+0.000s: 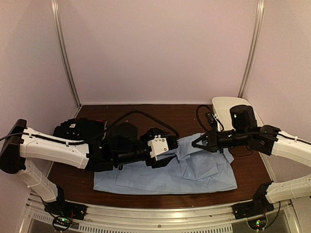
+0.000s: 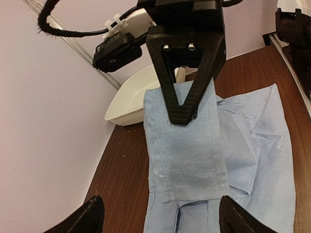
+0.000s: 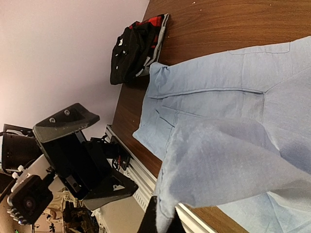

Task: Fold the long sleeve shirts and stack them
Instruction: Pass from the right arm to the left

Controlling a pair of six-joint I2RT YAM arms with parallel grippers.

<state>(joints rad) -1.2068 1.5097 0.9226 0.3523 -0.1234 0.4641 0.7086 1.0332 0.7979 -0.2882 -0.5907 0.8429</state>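
Our right claw (image 2: 182,118) is pinched tight on a lifted edge of the blue shirt (image 1: 194,174). Our left claw (image 2: 165,221) hangs spread wide, holding nothing. The shirt lies near the front edge, and we see brown table (image 1: 160,114) behind it.

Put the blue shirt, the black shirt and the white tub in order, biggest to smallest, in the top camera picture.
1. light blue shirt, by far the largest.
2 and 3. black shirt and white tub look about alike. Both are partly hidden, so I won't rank them.
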